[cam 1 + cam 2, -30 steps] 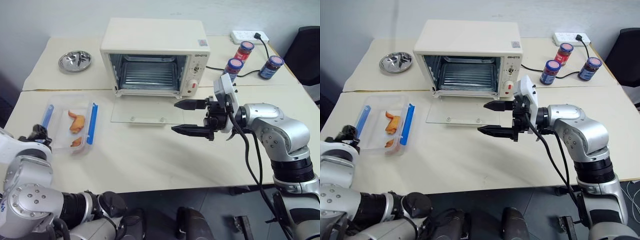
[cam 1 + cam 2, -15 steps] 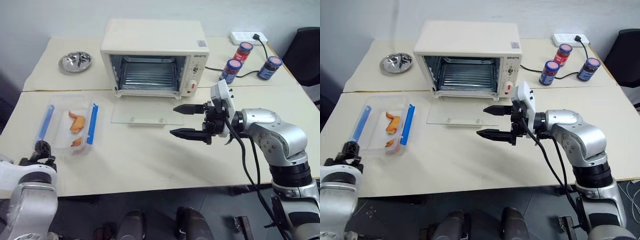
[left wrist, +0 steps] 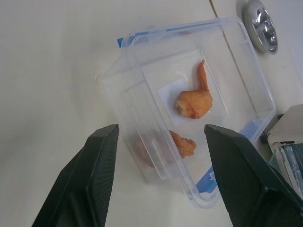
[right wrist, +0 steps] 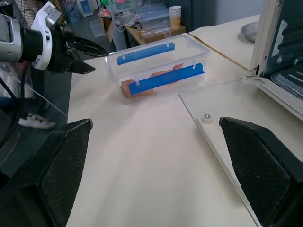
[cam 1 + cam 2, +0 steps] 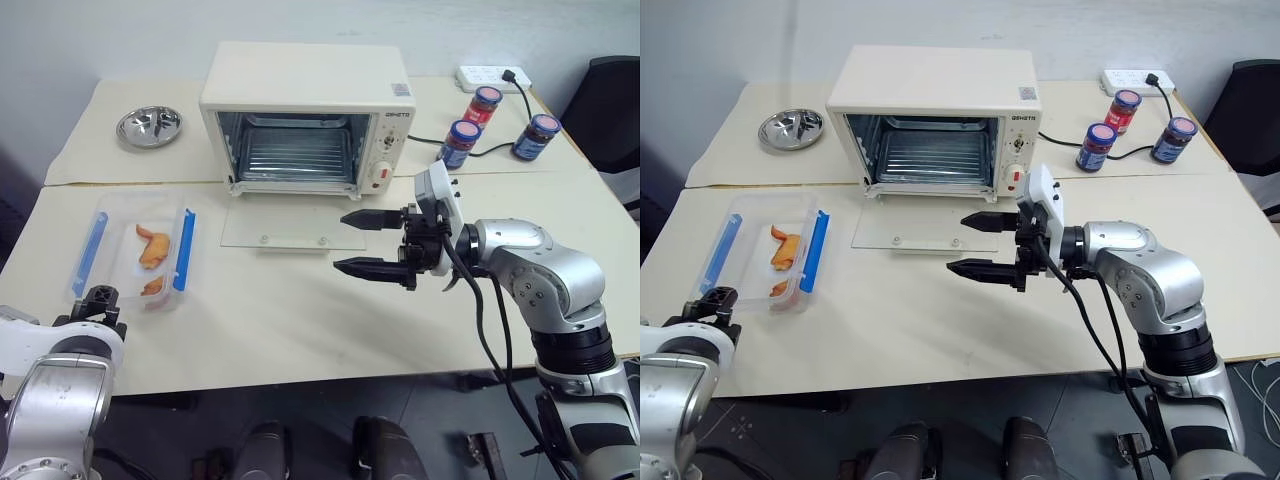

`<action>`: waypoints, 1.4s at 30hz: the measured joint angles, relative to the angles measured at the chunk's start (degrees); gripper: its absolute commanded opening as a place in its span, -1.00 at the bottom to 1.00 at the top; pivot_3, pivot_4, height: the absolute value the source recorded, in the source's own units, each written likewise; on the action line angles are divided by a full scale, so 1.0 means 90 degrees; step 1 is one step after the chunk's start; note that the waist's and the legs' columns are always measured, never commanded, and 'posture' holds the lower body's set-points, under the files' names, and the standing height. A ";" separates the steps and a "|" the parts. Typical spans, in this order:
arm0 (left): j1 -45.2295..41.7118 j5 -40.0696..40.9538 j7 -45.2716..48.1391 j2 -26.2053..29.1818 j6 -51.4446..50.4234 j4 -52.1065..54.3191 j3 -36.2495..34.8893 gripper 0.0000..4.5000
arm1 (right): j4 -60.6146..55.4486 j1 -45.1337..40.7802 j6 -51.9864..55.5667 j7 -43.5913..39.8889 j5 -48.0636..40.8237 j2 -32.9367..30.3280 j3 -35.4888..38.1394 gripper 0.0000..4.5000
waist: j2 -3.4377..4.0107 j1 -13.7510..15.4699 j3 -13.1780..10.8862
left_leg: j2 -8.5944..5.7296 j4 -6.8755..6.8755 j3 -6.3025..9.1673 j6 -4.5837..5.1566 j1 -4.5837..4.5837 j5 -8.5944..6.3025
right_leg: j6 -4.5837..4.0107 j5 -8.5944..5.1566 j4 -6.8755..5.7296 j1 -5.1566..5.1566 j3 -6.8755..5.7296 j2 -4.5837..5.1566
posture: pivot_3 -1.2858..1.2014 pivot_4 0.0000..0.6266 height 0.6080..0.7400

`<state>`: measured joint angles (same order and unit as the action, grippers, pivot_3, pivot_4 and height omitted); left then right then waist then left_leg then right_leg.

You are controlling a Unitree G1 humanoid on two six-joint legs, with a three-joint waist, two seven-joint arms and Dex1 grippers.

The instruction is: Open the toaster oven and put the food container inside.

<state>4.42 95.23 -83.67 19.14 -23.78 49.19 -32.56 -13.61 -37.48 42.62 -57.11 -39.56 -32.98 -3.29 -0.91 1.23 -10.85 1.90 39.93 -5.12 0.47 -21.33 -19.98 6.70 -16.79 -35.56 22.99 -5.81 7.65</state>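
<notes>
Plainly, clear plastic food container (image 3: 189, 104) lies ahead of left gripper's (image 3: 158, 142) parted fingers, ungripped; right gripper (image 5: 360, 243) gapes empty.

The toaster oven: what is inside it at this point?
Through the open door, the toaster oven holds a wire rack with nothing on it. The food container sits outside on the table. The space under the rack is hidden.

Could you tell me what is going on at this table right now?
A two-armed robot is working on loading a toaster oven. Its glass door already lies open flat on the table. The food container, with orange-brown pieces inside, sits on the table, unheld. The left gripper is open, close to the container's near end and facing it. The right gripper hovers open just beyond the open door's front edge, empty.
</notes>
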 measured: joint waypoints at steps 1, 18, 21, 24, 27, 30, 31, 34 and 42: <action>-0.0044 0.0000 0.0017 0.0061 0.0082 -0.0118 0.0030 0.36 | -0.0032 0.0038 0.0001 0.0032 -0.0001 0.0000 0.0004 1.00 | 0.0000 0.0003 0.0000 | -0.0001 0.0000 0.0000 0.0000 0.0000 0.0000 | 0.0000 0.0000 0.0000 0.0000 0.0000 0.0000 | 0.03 -0.52 1.00; -0.0532 -0.0015 0.0794 0.0671 0.0345 -0.2304 0.0362 -0.74 | -0.0788 0.0330 0.0298 0.0547 -0.0435 -0.0180 0.0440 1.00 | 0.0000 0.0002 0.0000 | 0.0001 -0.0029 -0.0005 0.0001 0.0005 -0.0002 | 0.0004 0.0002 0.0001 0.0002 -0.0003 -0.0001 | 0.03 -0.52 1.00; -0.0625 -0.0005 0.0842 0.0783 0.0259 -0.2465 0.0372 -0.96 | -0.0920 0.0369 0.0339 0.0636 -0.0513 -0.0184 0.0442 1.00 | 0.0000 0.0001 0.0000 | 0.0002 -0.0029 -0.0006 0.0000 0.0007 -0.0001 | 0.0004 0.0002 0.0002 0.0001 -0.0002 -0.0001 | 0.03 -0.52 1.00; -0.0666 0.0030 0.0947 0.1137 0.0053 -0.2662 0.0368 -0.96 | -0.0948 0.0393 0.0394 0.0729 -0.0566 -0.0188 0.0452 1.00 | 0.0000 -0.0003 0.0000 | 0.0004 -0.0031 -0.0005 -0.0003 0.0008 0.0000 | 0.0003 0.0001 0.0003 0.0003 -0.0003 -0.0002 | 0.03 -0.52 1.00; -0.0658 0.0146 0.1332 0.1966 -0.0462 -0.3133 0.0290 -0.96 | -0.0948 0.0471 0.0408 0.0774 -0.0620 -0.0237 0.0485 1.00 | 0.0000 -0.0048 0.0000 | 0.0009 -0.0041 -0.0013 -0.0008 0.0008 0.0001 | -0.0005 -0.0003 -0.0001 0.0019 -0.0003 -0.0005 | 0.03 -0.52 1.00; -0.0610 0.0310 0.1774 0.2731 -0.1051 -0.3661 0.0112 -0.96 | -0.0948 0.0507 0.0411 0.0797 -0.0652 -0.0284 0.0586 1.00 | 0.0000 -0.0119 0.0000 | 0.0008 -0.0063 -0.0021 -0.0012 0.0000 0.0004 | -0.0005 -0.0003 -0.0012 0.0042 0.0001 -0.0004 | 0.03 -0.52 1.00; -0.0591 0.0399 0.1996 0.3058 -0.1338 -0.3873 0.0102 -0.96 | -0.0947 0.0514 0.0411 0.0799 -0.0654 -0.0313 0.0642 1.00 | -0.0001 -0.0133 0.0000 | 0.0008 -0.0072 -0.0022 -0.0014 -0.0001 0.0005 | -0.0005 -0.0003 -0.0010 0.0047 0.0000 -0.0004 | 0.03 -0.52 1.00; -0.0644 0.0496 0.2638 0.3709 -0.2024 -0.4324 0.0107 -0.96 | -0.0947 0.0579 0.0459 0.0801 -0.0708 -0.0404 0.0698 1.00 | -0.0001 -0.0154 -0.0001 | 0.0004 -0.0093 -0.0028 -0.0015 -0.0004 0.0005 | -0.0005 -0.0003 0.0000 0.0058 -0.0001 -0.0005 | 0.03 -0.52 1.00; -0.1833 0.0476 0.4678 0.4731 -0.3551 -0.5113 0.0670 -0.96 | -0.0983 0.0798 0.0859 0.0940 -0.1156 -0.0571 0.1049 1.00 | -0.0001 0.0028 -0.0002 | -0.0017 -0.0095 -0.0021 -0.0008 -0.0024 0.0000 | -0.0004 -0.0003 0.0010 0.0065 -0.0005 0.0003 | 0.03 -0.52 1.00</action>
<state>-12.08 99.51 -41.57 61.72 -55.75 3.17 -26.52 -22.45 -30.30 50.35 -48.65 -49.96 -38.11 6.15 -0.92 1.48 -10.87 1.75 39.08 -5.31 0.40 -21.55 -19.98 6.66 -16.82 -35.47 23.57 -5.85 7.68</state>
